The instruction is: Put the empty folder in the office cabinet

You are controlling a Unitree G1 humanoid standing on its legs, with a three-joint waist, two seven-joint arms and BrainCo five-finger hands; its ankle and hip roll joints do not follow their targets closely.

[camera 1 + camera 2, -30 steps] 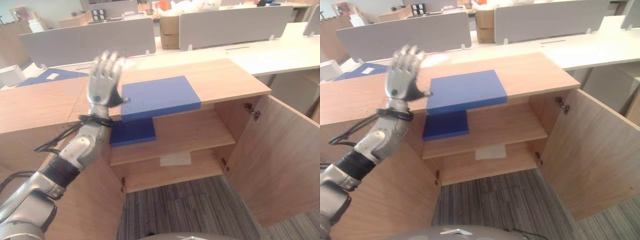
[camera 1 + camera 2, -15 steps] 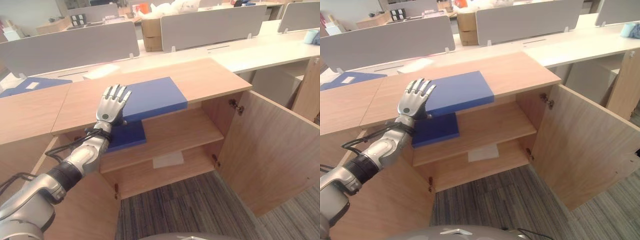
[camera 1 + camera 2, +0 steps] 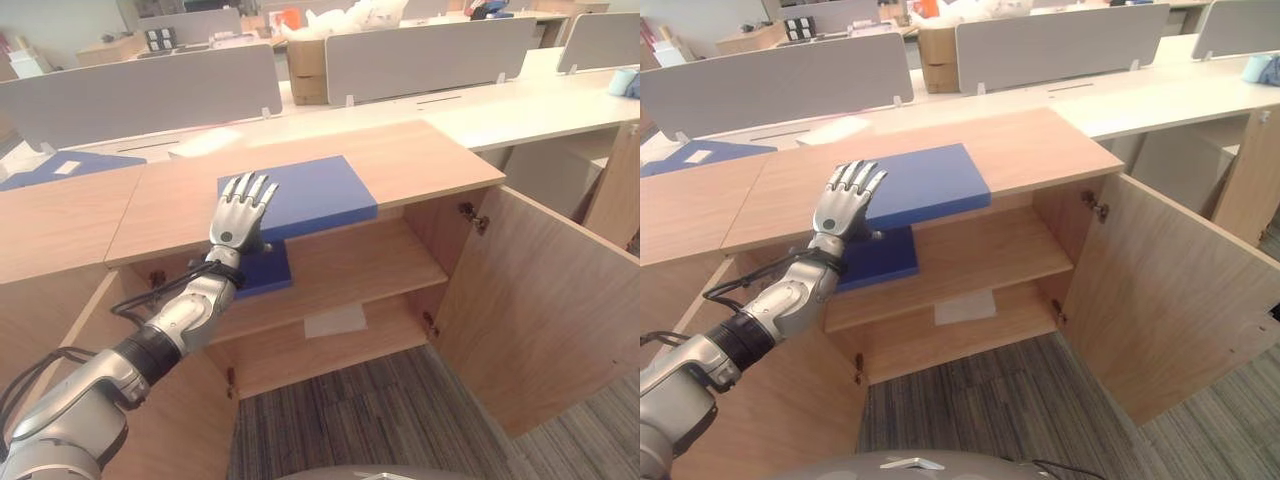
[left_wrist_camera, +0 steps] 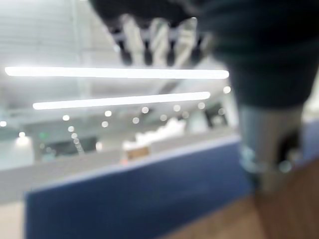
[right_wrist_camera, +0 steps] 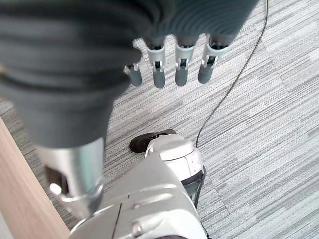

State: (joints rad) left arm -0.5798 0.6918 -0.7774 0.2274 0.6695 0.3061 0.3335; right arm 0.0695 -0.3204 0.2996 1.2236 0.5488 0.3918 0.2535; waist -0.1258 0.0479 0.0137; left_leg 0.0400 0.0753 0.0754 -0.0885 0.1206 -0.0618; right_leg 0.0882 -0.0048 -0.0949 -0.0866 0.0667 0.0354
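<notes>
A blue folder (image 3: 305, 195) lies flat on the wooden cabinet top (image 3: 420, 160), its front edge overhanging the open compartment. My left hand (image 3: 241, 214) is open, fingers straight and spread, at the folder's left edge; whether it touches I cannot tell. In the left wrist view the folder (image 4: 139, 199) shows as a blue band past the fingers (image 4: 154, 42). A second blue folder (image 3: 264, 273) lies on the cabinet's upper shelf (image 3: 370, 262), just under the hand. My right hand (image 5: 169, 62) hangs open over the carpet, holding nothing.
The cabinet's right door (image 3: 540, 300) stands wide open, swung out toward me. A white sheet (image 3: 335, 320) lies on the lower shelf. Another blue folder (image 3: 60, 167) rests on the far left desk. Grey desk dividers (image 3: 150, 90) run behind the cabinet.
My left hand has come down from a raised position to the blue folder's left edge and moved slightly right. The camera shifted too. The folders have not moved.
</notes>
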